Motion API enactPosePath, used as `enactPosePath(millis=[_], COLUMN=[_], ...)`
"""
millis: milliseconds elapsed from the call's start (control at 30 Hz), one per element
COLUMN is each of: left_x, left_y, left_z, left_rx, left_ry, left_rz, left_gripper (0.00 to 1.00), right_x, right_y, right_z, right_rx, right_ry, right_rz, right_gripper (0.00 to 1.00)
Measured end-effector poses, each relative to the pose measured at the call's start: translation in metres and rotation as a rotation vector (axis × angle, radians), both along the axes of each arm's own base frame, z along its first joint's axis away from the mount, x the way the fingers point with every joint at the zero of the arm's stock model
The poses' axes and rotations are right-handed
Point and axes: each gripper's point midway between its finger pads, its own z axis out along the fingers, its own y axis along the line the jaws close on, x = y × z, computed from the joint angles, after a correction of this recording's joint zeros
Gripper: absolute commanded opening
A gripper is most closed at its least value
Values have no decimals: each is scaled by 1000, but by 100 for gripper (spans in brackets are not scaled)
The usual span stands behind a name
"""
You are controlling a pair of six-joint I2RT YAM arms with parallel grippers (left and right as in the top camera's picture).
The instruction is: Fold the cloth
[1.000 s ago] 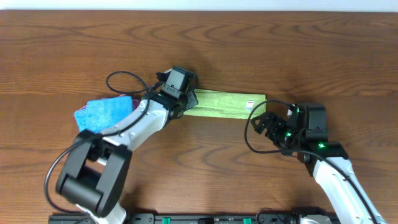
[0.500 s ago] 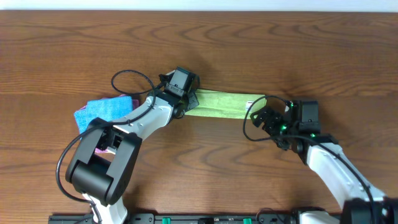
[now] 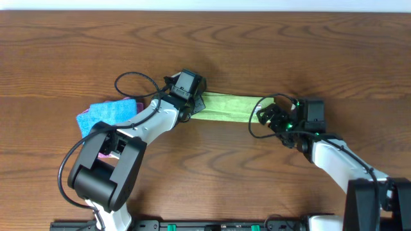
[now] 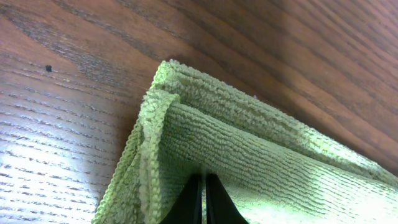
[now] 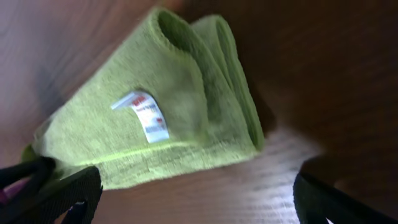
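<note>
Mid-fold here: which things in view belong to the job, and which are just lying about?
In the job: green cloth, folded into a strip; left gripper, shut on one end; right gripper, open at the other end.
Lying about: blue cloth and pink cloth, bunched beside the left arm.

Overhead view: straight down on the table (image 3: 64, 38). Wrist views: close, looking past left gripper (image 4: 203, 198) and right gripper (image 5: 198, 200) at opposite ends of the cloth (image 3: 228, 107), shared by all views.
</note>
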Motion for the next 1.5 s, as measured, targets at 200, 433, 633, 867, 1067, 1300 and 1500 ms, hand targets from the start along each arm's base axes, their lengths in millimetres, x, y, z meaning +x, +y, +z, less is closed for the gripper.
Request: enactPosePath(millis=[200, 433, 633, 867, 1067, 1300, 1500], left_x=[-1, -3, -7, -5, -5, -5, -5], left_y=[1, 2, 4, 3, 2, 2, 2], left_z=[-1, -2, -12, -14, -15, -15, -15], left_rx=[3, 7, 27, 26, 26, 26, 26], left_ry=[6, 13, 42, 47, 47, 47, 47], left_rz=[0, 0, -2, -4, -4, -4, -4], left_gripper=[6, 6, 6, 6, 6, 6, 6], right_x=[11, 24, 31, 35, 38, 37, 37], right_y=[1, 2, 2, 2, 3, 1, -1], right_z=[0, -2, -3, -7, -13, -16, -18], right_rx=[10, 26, 33, 34, 25, -3, -22], right_ry=[-15, -36, -49, -48, -39, -35, -33], right_rz=[-14, -29, -35, -42, -47, -57, -64], right_gripper=[99, 96, 91, 82, 68, 59, 46])
